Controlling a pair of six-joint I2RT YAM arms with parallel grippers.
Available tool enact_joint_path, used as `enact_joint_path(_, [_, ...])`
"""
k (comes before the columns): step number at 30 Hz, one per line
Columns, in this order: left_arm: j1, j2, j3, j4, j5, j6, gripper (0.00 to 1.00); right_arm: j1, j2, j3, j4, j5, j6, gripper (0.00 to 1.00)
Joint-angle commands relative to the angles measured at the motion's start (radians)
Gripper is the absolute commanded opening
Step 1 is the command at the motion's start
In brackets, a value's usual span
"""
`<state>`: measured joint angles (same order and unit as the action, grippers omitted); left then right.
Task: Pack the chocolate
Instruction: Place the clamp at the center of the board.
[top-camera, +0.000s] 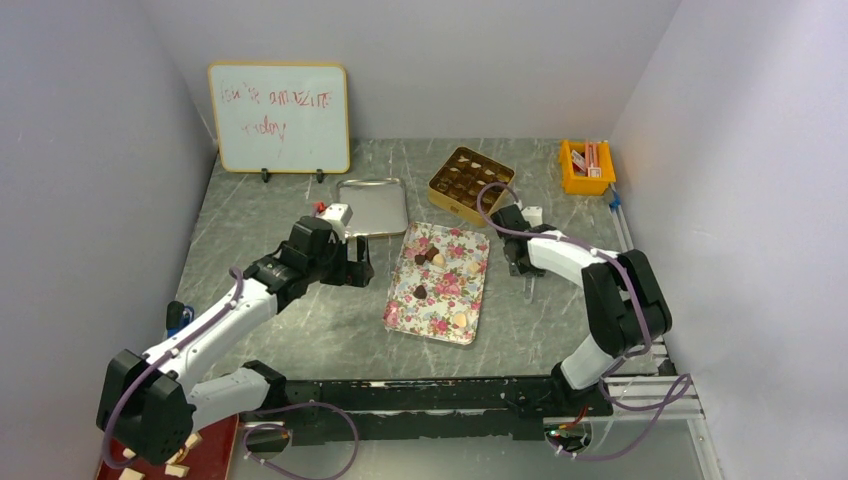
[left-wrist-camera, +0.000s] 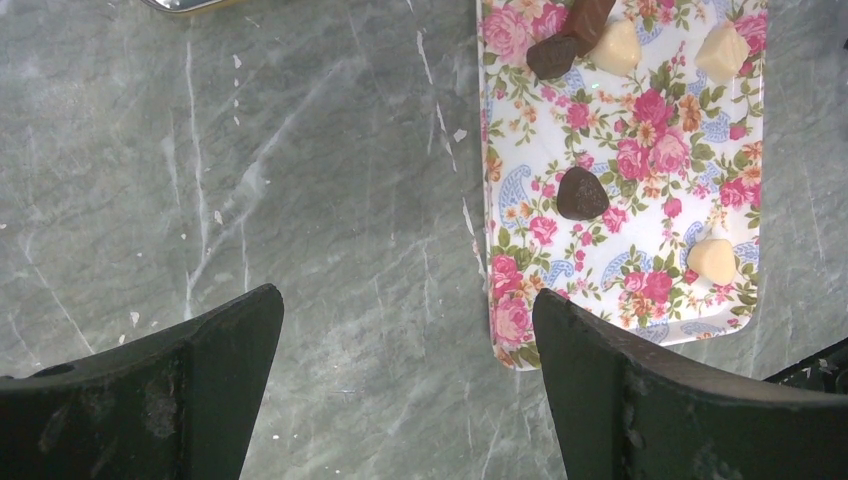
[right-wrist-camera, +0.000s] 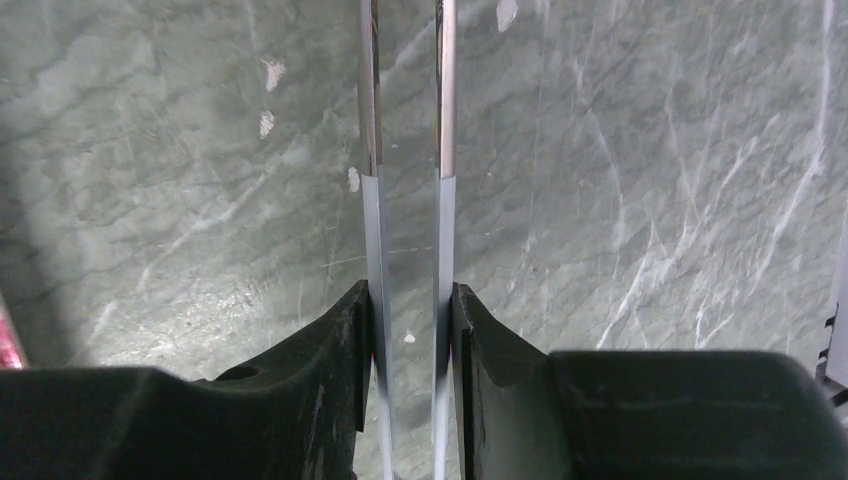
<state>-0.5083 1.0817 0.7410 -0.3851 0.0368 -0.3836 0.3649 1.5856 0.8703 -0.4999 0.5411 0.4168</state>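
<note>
Left of the tray (top-camera: 445, 300), the left gripper (left-wrist-camera: 405, 305) hangs well above the table (top-camera: 330, 330), jaws spread wide, nothing in them. Right of the tray, the right gripper (right-wrist-camera: 410, 300) is pinched on tweezers (right-wrist-camera: 372, 100), whose blades run parallel over bare stone; their tips are out of the wrist view, so I can't tell whether they carry anything. The chocolates (left-wrist-camera: 582, 193) lie loose on the tray: a dark heart mid-tray, cream pieces and more dark ones around it. Behind the tray sits the box (top-camera: 452, 208), though which cells are filled is too small to tell. This looks like the stretch between picks. Next, I'd say, the tweezers must swing over the tray, straddle one sweet, squeeze gently and carry it to a free cell behind.
</note>
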Motion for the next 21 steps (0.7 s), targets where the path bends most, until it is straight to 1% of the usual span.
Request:
enact_joint_path(1, [-0.003,0.009,0.001,0.036,0.002,-0.009,1.0,-0.007,0.051,0.041,-0.059,-0.011,0.037,0.3])
enact_joint_path(6, [-0.002,0.009,-0.003,0.037,-0.004,-0.006,1.0,-0.007,0.069,0.048,-0.069,-0.022,0.047,0.34])
enact_joint_path(8, [-0.002,0.01,-0.003,0.038,-0.004,-0.005,1.0,-0.007,0.073,0.053,-0.073,-0.02,0.053,0.45])
enact_joint_path(9, [-0.002,0.011,-0.003,0.038,-0.005,-0.005,1.0,-0.007,0.074,0.056,-0.076,-0.019,0.055,0.48])
enact_joint_path(11, [-0.003,0.013,-0.002,0.038,-0.005,-0.005,1.0,-0.007,0.076,0.064,-0.081,-0.019,0.058,0.49])
enact_joint_path(12, [-0.003,0.013,-0.002,0.038,-0.005,-0.005,1.0,-0.007,0.075,0.068,-0.084,-0.018,0.059,0.53])
enact_joint_path(13, [-0.002,0.014,-0.002,0.04,-0.005,-0.005,1.0,-0.007,0.072,0.073,-0.084,-0.018,0.061,0.55])
enact_joint_path(21, [-0.002,0.018,0.001,0.041,-0.002,-0.006,1.0,-0.007,0.048,0.123,-0.106,-0.01,0.054,0.57])
